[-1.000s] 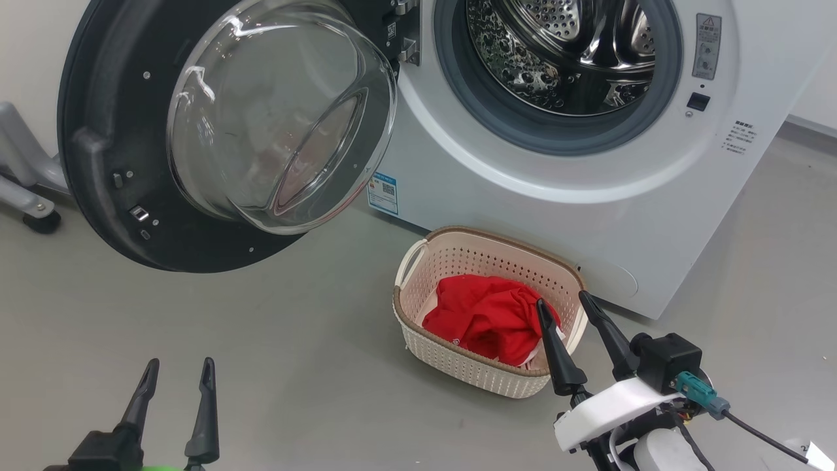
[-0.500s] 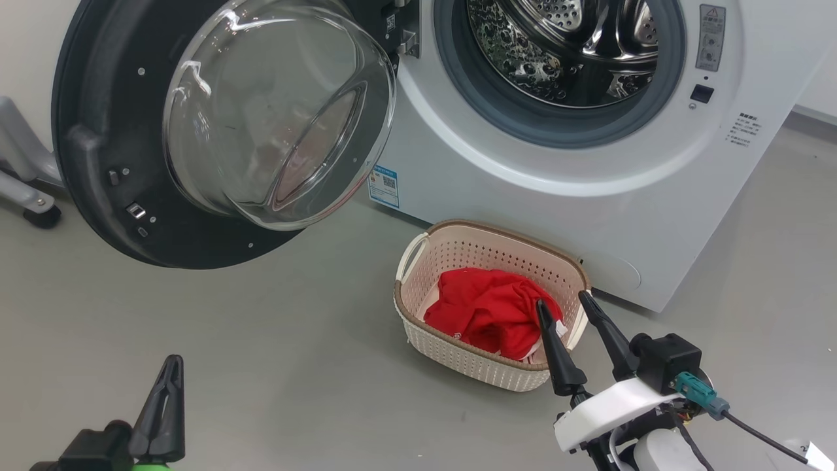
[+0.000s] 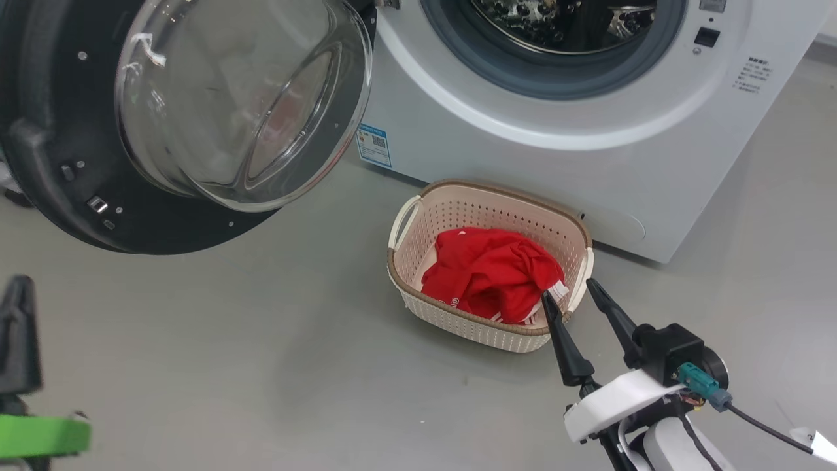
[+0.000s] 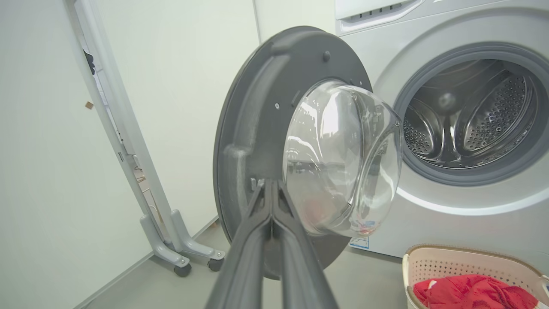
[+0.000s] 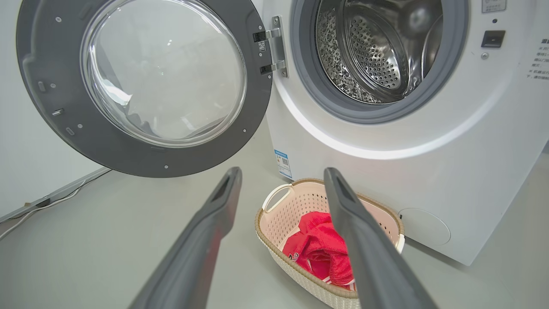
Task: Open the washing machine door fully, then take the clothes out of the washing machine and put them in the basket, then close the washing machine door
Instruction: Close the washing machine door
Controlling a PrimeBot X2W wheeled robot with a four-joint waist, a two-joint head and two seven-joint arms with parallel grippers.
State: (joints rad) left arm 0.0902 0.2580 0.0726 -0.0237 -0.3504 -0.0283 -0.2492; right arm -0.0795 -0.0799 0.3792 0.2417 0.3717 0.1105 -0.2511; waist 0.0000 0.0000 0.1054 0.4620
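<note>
**Head view:** The washing machine door (image 3: 46, 163) is held open at 9 o'clock of the washing machine (image 3: 497, 150). The basket (image 3: 490, 190) is set on the floor (image 3: 261, 340) at 6 o'clock of the machine, and the clothes (image 3: 490, 271) are contained in it. The right end effector (image 3: 569, 291) is released, at 5 o'clock of the basket. The left end effector (image 3: 19, 284) is blurred at 8 o'clock.

**Left wrist view:** The left end effector is clenched, its fingers pressed together and pointed at the door's dark rim.

**Right wrist view:** The basket is framed between the spread fingers. The drum (image 5: 373, 56) is seen at 1 o'clock.
</note>
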